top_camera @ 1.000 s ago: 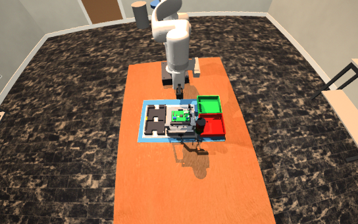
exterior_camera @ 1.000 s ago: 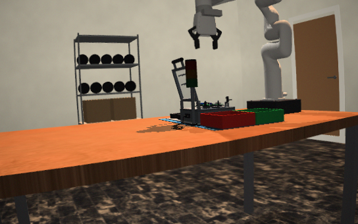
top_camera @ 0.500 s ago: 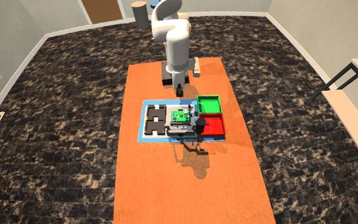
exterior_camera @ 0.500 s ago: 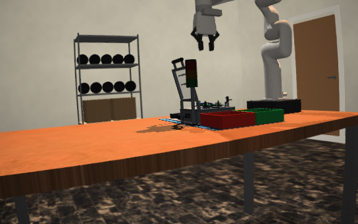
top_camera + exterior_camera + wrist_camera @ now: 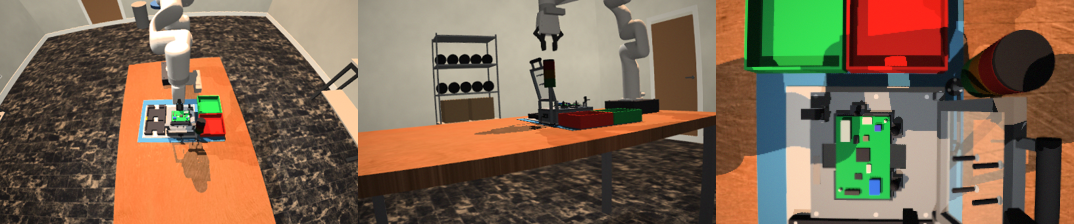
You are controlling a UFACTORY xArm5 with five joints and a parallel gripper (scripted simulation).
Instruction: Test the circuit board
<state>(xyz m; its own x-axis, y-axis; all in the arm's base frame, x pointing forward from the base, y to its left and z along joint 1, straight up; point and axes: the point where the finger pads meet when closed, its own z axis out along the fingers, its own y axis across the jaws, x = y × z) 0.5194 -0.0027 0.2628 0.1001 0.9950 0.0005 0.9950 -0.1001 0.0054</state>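
Note:
The green circuit board [image 5: 181,116] [image 5: 851,172] lies component side up on the grey tester [image 5: 921,150]. Its large white connector [image 5: 845,131] is near the end facing the bins, where a small black post [image 5: 859,107] stands. Whether both pins are through the holes is too small to tell. The lid [image 5: 536,89] [image 5: 1008,150] stands open. The black hook [image 5: 818,114] [image 5: 585,100] is upright and free. The signal light [image 5: 549,74] [image 5: 200,126] [image 5: 1023,60] looks unlit. My gripper [image 5: 549,49] is partly open and empty, high above the tester.
The green bin [image 5: 208,112] [image 5: 629,116] [image 5: 796,68] and red bin [image 5: 212,135] [image 5: 585,121] [image 5: 947,35] stand side by side, both empty. The dark tray [image 5: 159,113] on the tester's other side shows no board. The raised lid handle [image 5: 1048,180] and signal light stand tall near the tester.

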